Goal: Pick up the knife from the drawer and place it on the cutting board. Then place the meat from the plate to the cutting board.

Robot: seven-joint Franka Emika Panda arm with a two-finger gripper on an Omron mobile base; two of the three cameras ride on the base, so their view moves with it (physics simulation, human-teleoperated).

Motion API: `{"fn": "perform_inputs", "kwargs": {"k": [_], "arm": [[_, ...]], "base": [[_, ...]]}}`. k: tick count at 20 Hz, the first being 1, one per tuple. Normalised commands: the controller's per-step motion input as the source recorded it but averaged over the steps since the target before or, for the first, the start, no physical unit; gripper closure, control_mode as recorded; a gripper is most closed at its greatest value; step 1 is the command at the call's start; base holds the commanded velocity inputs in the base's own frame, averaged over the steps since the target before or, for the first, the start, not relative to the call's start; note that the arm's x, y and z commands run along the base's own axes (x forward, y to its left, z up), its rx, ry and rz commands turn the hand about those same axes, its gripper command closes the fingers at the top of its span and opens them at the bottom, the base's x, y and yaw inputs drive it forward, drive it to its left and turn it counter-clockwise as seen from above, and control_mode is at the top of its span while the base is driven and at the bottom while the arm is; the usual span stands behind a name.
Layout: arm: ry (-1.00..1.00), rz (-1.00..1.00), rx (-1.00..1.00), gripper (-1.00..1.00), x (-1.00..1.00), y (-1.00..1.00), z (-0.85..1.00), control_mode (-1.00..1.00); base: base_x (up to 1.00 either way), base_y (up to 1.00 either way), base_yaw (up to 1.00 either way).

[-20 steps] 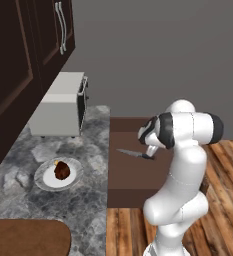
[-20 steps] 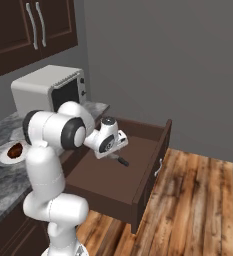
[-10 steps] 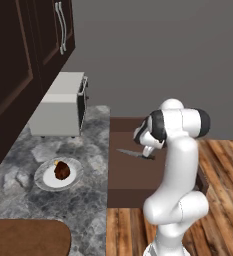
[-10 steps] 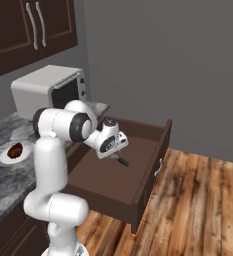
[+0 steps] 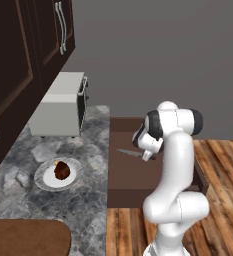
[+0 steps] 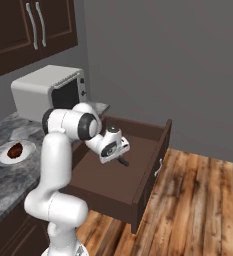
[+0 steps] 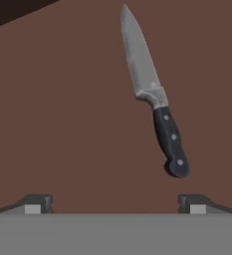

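Note:
The knife [image 7: 155, 99] lies flat on the floor of the open drawer [image 7: 62, 124], silver blade pointing away and dark handle nearest the hand. My gripper [image 7: 116, 206] hovers above it, open and holding nothing; the handle end sits just inside the right fingertip [image 7: 197, 204]. From the left base the gripper [image 5: 147, 150] hangs over the drawer [image 5: 123, 177] with the blade [image 5: 127, 152] sticking out to its left. The meat [image 5: 62, 170] rests on the white plate [image 5: 42, 177] on the counter. The cutting board [image 5: 28, 240] lies at the counter's near edge.
A toaster oven [image 5: 60, 105] stands at the back of the marble counter, under dark wall cabinets [image 5: 33, 45]. The drawer's front panel [image 6: 150, 165] juts out over the wood floor [image 6: 203, 200]. Grey wall runs behind.
The arm has leaned a little further toward the drawer, carrying the hand slightly closer over the knife. The knife, plate and meat have stayed put, and the jaws stay wide.

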Motion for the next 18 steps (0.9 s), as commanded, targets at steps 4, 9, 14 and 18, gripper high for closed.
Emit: {"fn": "perform_inputs", "kwargs": {"k": [4,9,14,18], "arm": [[0.00,0.02,0.00,-1.00,0.17,-0.05,-0.33,-1.00],[0.00,0.03,0.00,-1.00,0.22,-0.14,-0.31,-1.00],[0.00,0.04,0.00,-1.00,0.35,-0.07,-0.28,-1.00],[0.00,0.04,0.00,-1.00,0.39,-0.03,-0.24,-1.00]], "base": [[0.00,0.00,0.00],[0.00,0.00,0.00],[0.00,0.00,0.00],[0.00,0.00,0.00]]}}
